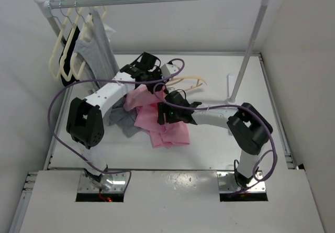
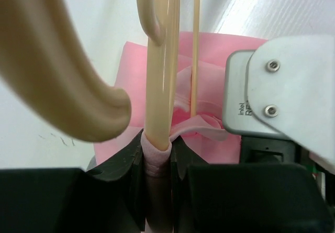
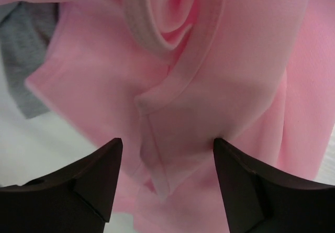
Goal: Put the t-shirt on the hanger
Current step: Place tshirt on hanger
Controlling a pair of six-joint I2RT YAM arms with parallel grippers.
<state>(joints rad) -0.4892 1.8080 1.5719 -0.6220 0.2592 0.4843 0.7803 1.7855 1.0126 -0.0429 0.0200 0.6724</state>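
My left gripper [image 2: 157,162] is clamped on the hanger [image 2: 158,76], which runs toward 12 o'clock over the t-shirt [image 2: 209,50]. At 3 o'clock a camera housing [image 2: 246,107] reads "intel". My right gripper [image 3: 165,175] gapes wide, straddling pink folds.

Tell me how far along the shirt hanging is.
Done: the left gripper is clamped on the hanger, with a fold of the t-shirt pinched against its bar. In hand: the right gripper is open over the collar. Left: most of the t-shirt lies crumpled on the table, not draped over the hanger.
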